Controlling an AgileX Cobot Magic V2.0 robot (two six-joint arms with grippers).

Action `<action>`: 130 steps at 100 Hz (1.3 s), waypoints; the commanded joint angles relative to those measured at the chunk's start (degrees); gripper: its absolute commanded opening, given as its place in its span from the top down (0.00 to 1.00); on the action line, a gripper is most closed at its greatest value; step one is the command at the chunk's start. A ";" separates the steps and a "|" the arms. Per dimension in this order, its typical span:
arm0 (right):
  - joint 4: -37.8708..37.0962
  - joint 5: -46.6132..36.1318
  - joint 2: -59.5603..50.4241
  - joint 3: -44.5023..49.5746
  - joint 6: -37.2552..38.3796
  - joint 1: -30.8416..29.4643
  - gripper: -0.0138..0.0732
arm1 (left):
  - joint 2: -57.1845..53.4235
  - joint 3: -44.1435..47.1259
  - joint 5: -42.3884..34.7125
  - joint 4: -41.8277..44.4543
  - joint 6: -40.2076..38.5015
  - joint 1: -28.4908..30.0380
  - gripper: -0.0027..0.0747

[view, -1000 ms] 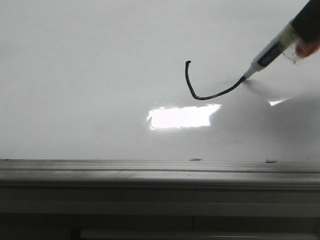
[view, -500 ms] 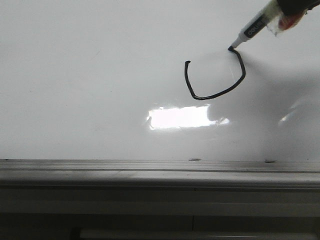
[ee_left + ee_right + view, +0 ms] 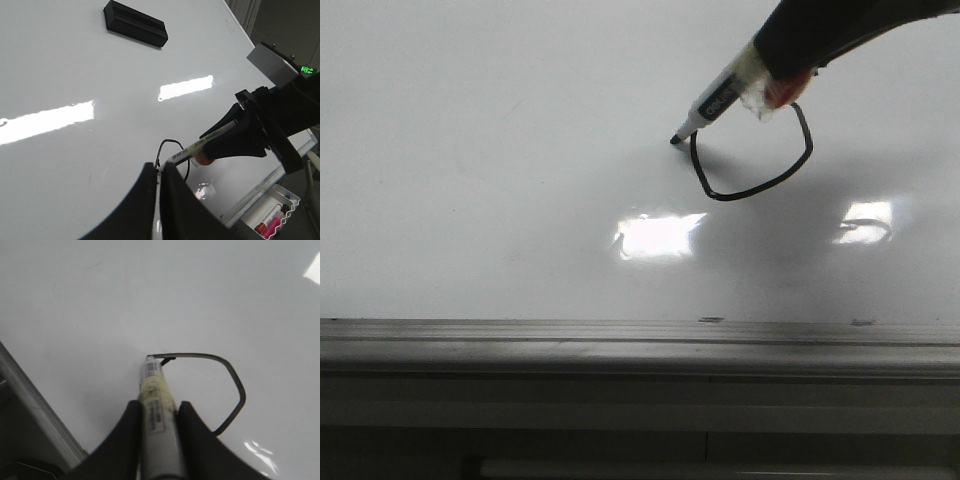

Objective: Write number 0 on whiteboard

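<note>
The whiteboard (image 3: 470,150) fills the front view. On it is the number 0 (image 3: 807,150), a thin black angular loop; its top is hidden behind my right gripper (image 3: 770,75). That gripper is shut on a black-tipped marker (image 3: 715,103), whose tip touches the board at the loop's upper left end. In the right wrist view the gripper (image 3: 157,407) holds the taped marker (image 3: 156,400), with its tip at the end of the loop's top stroke (image 3: 200,354). My left gripper (image 3: 159,172) is shut and empty, held back out of the front view.
A grey metal rail (image 3: 620,345) runs along the board's near edge. A black eraser block (image 3: 135,23) lies on the board far from the loop. A white tray (image 3: 287,195) with markers sits beyond the rail. Bright glare patches (image 3: 655,235) lie below the loop.
The right gripper has moved the marker from the loop's lower right up, then left across the top to the starting end. The open curve is now a nearly closed loop.
</note>
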 commanded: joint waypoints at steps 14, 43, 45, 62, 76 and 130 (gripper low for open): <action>-1.80 1.46 -0.64 -1.53 0.00 0.06 0.90 | 0.25 -1.51 -4.36 -0.39 -0.48 0.10 0.99; -3.24 1.47 -6.06 -14.35 0.00 6.48 0.90 | 0.25 -2.20 -2.86 0.68 -0.37 -0.04 0.96; -3.36 2.10 -6.20 -15.15 0.00 6.94 0.90 | 0.25 -2.80 -1.34 1.63 -0.24 -0.04 0.94; -3.76 5.24 -6.24 -17.23 0.00 10.01 0.90 | 3.30 -11.42 16.63 5.46 6.18 -3.26 0.52; -2.16 9.55 -3.46 -17.23 -0.53 12.00 0.90 | 8.06 -19.12 26.66 3.54 16.06 -8.48 0.40; 7.12 10.58 2.10 -17.64 -12.59 25.47 0.90 | 27.26 -29.23 35.14 -0.24 26.76 -24.07 0.47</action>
